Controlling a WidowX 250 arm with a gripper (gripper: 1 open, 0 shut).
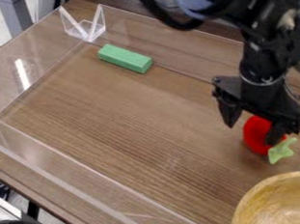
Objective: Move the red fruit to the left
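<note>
The red fruit is a small strawberry-shaped toy with a light green leafy cap, lying on the wooden table at the right. My black gripper points steeply down right over it, open, with one finger to the fruit's left and the other at its right. The fingers straddle the fruit's upper part and hide some of it. I cannot tell whether they touch it.
A flat green rectangular block lies at the back left. Clear acrylic walls fence the table on the left and the front. The rim of a tan bowl shows at the bottom right corner.
</note>
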